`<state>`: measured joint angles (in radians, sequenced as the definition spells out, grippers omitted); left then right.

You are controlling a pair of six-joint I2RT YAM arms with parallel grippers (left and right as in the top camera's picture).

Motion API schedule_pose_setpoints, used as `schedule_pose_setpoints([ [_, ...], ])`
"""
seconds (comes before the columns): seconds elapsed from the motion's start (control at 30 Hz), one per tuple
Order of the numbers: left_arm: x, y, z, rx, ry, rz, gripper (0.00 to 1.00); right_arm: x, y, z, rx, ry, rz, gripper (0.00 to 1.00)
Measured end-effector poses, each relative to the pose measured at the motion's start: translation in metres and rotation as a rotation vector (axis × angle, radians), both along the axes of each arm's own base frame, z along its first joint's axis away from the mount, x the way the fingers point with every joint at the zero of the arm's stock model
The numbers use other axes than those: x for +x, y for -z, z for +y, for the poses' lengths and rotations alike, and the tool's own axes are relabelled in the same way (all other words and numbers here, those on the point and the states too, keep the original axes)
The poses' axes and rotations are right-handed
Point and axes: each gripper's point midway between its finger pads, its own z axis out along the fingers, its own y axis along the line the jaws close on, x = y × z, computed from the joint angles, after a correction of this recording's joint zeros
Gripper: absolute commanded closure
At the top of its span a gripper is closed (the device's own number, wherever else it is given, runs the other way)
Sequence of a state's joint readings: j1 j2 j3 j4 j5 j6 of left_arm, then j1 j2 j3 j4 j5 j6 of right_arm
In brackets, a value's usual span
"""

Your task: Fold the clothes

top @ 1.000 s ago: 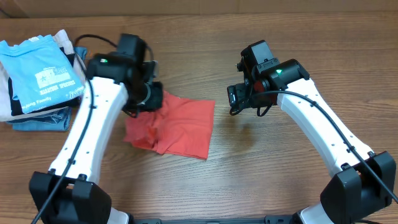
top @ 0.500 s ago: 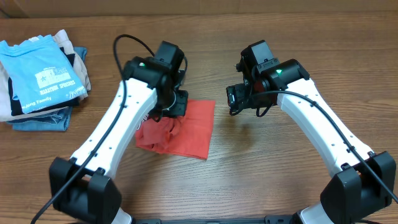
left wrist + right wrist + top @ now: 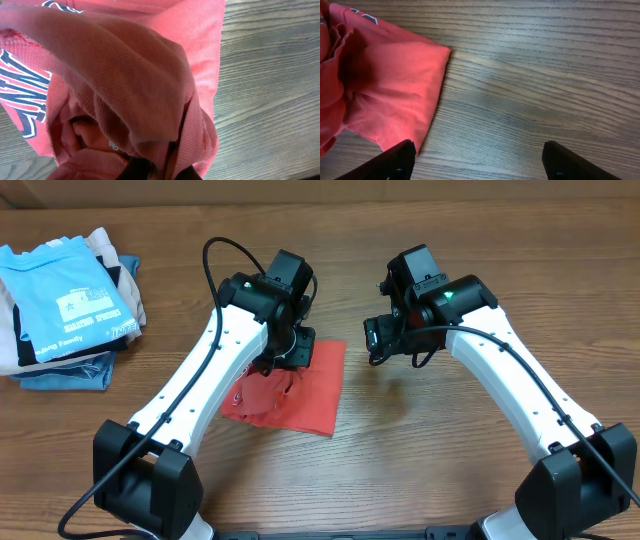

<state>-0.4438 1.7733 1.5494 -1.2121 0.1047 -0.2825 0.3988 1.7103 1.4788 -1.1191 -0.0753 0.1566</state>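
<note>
The coral-red T-shirt, the clothes (image 3: 312, 393), lies partly folded at the table's middle. My left gripper (image 3: 286, 357) hangs over its upper left part, shut on a lifted, bunched fold of the fabric. In the left wrist view the cloth (image 3: 125, 75) drapes from the gripper (image 3: 162, 171), with navy-and-white lettering (image 3: 22, 95) showing at the left. My right gripper (image 3: 386, 340) hovers over bare wood just right of the shirt, open and empty. The right wrist view shows the shirt's folded edge (image 3: 385, 75) ahead of the left fingertip (image 3: 400, 161).
A stack of folded garments sits at the far left, topped by a light blue T-shirt with white print (image 3: 70, 300), with beige and denim pieces (image 3: 70, 375) under it. A black cable (image 3: 225, 255) loops above the left arm.
My left gripper has carried the shirt's left side rightward over the rest, so the shirt now covers a narrower patch. The right arm has not moved.
</note>
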Motion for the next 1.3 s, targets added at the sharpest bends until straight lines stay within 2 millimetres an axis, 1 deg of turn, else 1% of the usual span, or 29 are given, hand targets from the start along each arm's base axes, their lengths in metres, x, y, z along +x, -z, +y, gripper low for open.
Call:
schedule_pose_setpoints([
  [0.47, 0.004, -0.002, -0.01, -0.049, 0.007, -0.015, 0.96, 0.0, 0.0, 0.0, 0.002, -0.001, 0.001, 0.15],
  [0.67, 0.004, -0.003, -0.022, -0.065, 0.034, -0.034, 0.92, -0.001, 0.0, 0.0, 0.002, -0.001, 0.003, 0.15],
  [0.73, 0.002, -0.003, -0.027, -0.068, 0.049, -0.035, 0.82, -0.001, 0.0, 0.0, 0.001, -0.001, 0.004, 0.15],
  [0.77, 0.001, -0.003, -0.029, -0.068, 0.053, -0.033, 0.69, -0.001, 0.0, 0.0, 0.002, -0.001, 0.004, 0.15],
  [0.8, 0.0, -0.002, -0.03, -0.068, 0.057, -0.031, 0.6, -0.001, 0.0, 0.0, 0.001, -0.001, 0.004, 0.15],
  [0.9, -0.002, 0.003, -0.035, -0.071, 0.062, -0.014, 0.57, -0.002, 0.0, 0.0, 0.0, -0.001, 0.009, 0.15],
  [1.0, -0.002, 0.005, -0.035, -0.069, 0.064, -0.007, 0.57, -0.004, 0.001, -0.001, -0.003, -0.001, 0.016, 0.15],
  [1.13, -0.001, -0.004, -0.032, -0.056, 0.07, -0.012, 0.57, -0.004, 0.001, -0.001, -0.004, 0.0, 0.017, 0.14],
  [1.23, 0.004, -0.021, -0.016, -0.006, 0.047, -0.047, 0.56, -0.002, 0.001, 0.0, -0.001, -0.003, 0.009, 0.15],
  [1.3, 0.007, -0.035, 0.002, 0.027, 0.011, -0.079, 0.56, 0.0, 0.0, 0.003, 0.01, -0.023, -0.002, 0.16],
])
